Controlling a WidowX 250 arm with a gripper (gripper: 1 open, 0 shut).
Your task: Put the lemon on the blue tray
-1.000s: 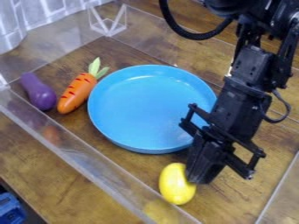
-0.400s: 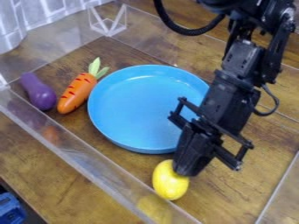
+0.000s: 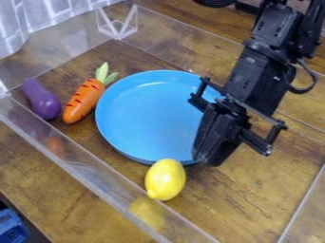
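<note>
The lemon [image 3: 165, 178] is a small glossy yellow fruit lying on the wooden surface just in front of the blue tray [image 3: 159, 109], close to its near rim. The tray is a wide round blue dish with nothing on it. My gripper [image 3: 206, 158] hangs from the black arm at the tray's front right edge, just right of the lemon. Its dark fingers look pressed together and shut, with nothing between them. The fingertips do not touch the lemon.
An orange carrot [image 3: 83, 99] with green leaves and a purple eggplant [image 3: 41, 98] lie left of the tray. Clear plastic walls [image 3: 76, 157] ring the work area. A clear plastic stand [image 3: 118, 19] sits at the back.
The gripper has moved left and back toward the tray's edge. The lemon has shifted left along the front of the tray and now lies clear of the fingertips.
</note>
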